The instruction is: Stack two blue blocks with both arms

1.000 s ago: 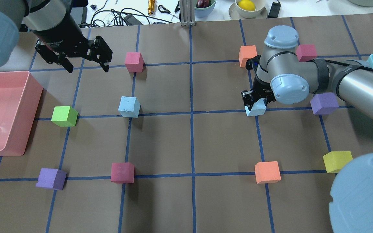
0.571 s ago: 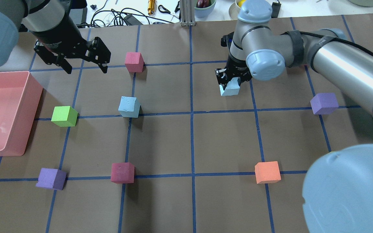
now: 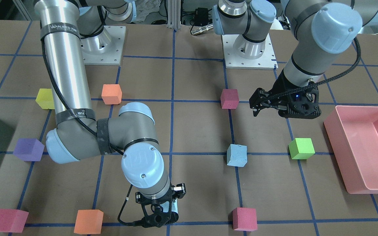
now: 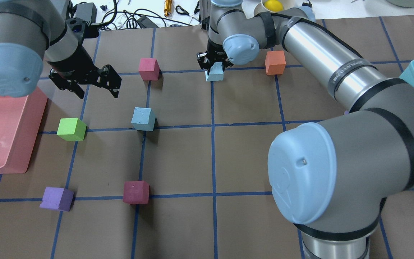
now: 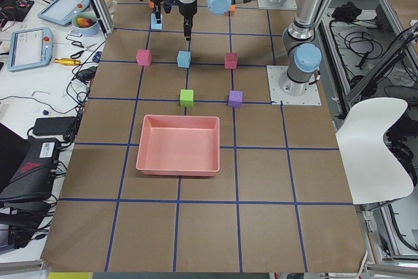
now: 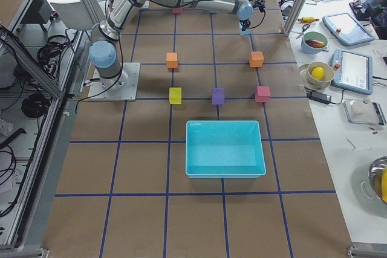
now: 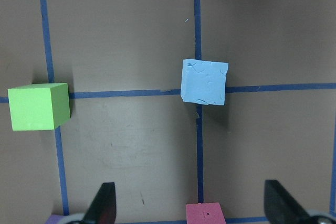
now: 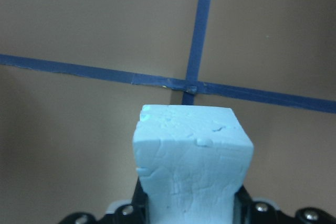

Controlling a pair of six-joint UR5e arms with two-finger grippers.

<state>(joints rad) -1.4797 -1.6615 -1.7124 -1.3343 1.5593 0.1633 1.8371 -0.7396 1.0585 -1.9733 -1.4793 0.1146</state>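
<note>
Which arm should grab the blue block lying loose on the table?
Left. The left gripper is open and empty, hovering near the loose blue block, which shows ahead in its wrist view. The right gripper is shut on the other blue block, farther off.

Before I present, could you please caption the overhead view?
Right gripper holds one blue block; open left gripper hovers near the second blue block.

Two blue blocks; two arms
</note>
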